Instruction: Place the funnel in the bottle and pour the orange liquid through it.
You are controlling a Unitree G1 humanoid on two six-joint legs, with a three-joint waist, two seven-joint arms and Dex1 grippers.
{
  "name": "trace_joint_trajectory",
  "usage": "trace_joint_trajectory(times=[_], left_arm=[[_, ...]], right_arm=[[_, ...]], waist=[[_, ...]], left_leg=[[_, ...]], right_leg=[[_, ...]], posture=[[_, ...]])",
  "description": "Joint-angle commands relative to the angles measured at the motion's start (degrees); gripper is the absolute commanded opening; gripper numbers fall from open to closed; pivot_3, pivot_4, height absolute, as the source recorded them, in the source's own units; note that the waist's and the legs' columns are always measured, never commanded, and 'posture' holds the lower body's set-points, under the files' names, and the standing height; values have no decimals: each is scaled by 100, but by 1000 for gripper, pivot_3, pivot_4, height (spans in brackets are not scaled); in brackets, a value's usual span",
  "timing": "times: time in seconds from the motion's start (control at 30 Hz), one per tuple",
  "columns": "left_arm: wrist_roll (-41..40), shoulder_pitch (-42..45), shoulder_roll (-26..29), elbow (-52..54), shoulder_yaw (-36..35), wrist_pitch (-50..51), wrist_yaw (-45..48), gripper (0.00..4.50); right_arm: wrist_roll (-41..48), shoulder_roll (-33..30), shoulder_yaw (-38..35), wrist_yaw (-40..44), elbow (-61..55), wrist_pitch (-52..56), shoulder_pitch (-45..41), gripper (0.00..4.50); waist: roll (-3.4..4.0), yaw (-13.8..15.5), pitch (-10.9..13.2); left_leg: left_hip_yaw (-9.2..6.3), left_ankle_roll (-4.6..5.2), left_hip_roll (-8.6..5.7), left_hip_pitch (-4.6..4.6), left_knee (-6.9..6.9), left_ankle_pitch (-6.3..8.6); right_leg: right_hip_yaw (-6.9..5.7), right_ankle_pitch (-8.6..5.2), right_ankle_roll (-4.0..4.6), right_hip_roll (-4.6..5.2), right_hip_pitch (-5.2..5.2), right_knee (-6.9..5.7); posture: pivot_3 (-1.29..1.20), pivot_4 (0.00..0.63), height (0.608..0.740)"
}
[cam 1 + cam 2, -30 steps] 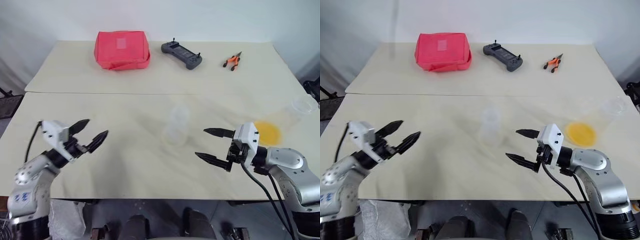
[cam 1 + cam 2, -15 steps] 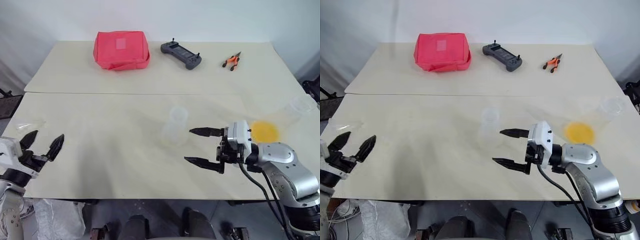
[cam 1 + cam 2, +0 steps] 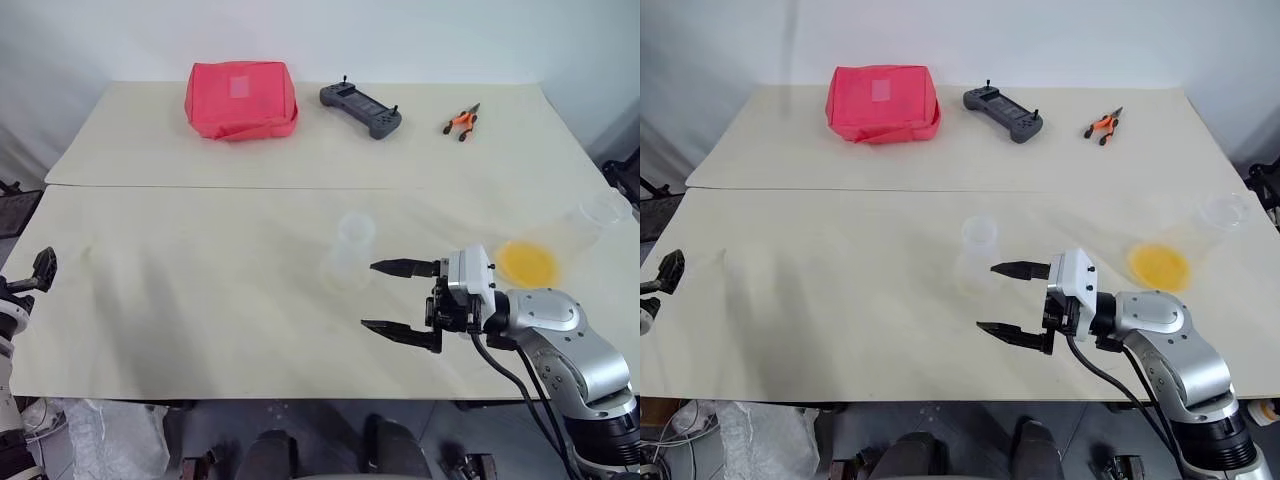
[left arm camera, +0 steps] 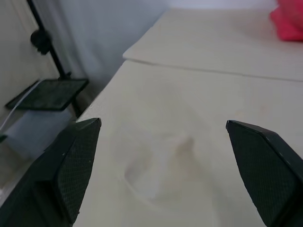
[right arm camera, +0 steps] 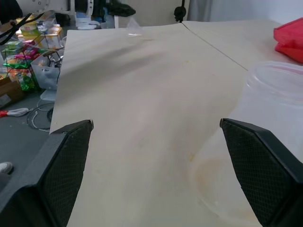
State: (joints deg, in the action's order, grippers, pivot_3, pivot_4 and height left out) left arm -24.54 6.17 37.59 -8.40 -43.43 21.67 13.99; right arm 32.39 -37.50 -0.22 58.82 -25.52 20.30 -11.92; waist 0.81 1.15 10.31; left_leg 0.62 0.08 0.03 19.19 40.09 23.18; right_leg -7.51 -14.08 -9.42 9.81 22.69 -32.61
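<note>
Since the earlier frame your left gripper [image 4: 161, 156] swung out to the table's [image 3: 200, 300] left edge, fingers spread above the funnel [image 4: 158, 165]. Your bottle [image 3: 350, 252] stands mid-table, the right gripper [image 3: 400, 298] beside it, spread to grasp it, I judge. Orange liquid [image 3: 528, 263] waits in the upright cup [image 3: 585, 225] near the right edge.

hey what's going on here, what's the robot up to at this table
Nothing is held yet. The right claw is open beside the frosted bottle in the middle of the table, not touching it. The left claw is open too, out at the table's left edge, facing the small clear funnel lying there. The cup with the orange liquid sits near the right edge, untouched. A red pouch, a controller and pliers lie at the far side.
</note>
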Motion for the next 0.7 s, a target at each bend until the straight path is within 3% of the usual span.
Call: trace_joint_trajectory(times=[0.03,0.4,0.7], left_arm=[[61,124,140,-132,50,24,-46,4489],[189,464,113,-783,740,-22,238,4489],[159,330,13,-602,705,-184,217,4489]], right_arm=[[-4,3,-70,-47,-131,-113,60,4500],[20,-95,-93,-237,-246,64,-84,4500],[29,-191,-138,-321,-279,164,-124,4500]], waist=[[-1,0,-1],[-5,2,-2],[-6,-1,-2]], left_leg=[[0,0,0,0,0,0],[3,-1,0,-1,2,-1],[4,-1,0,-1,2,-1]], right_leg=[[0,0,0,0,0,0],[1,0,0,-1,0,-2],[1,0,-1,-1,0,-2]], posture=[[0,150,740],[0,150,740],[0,150,740]])
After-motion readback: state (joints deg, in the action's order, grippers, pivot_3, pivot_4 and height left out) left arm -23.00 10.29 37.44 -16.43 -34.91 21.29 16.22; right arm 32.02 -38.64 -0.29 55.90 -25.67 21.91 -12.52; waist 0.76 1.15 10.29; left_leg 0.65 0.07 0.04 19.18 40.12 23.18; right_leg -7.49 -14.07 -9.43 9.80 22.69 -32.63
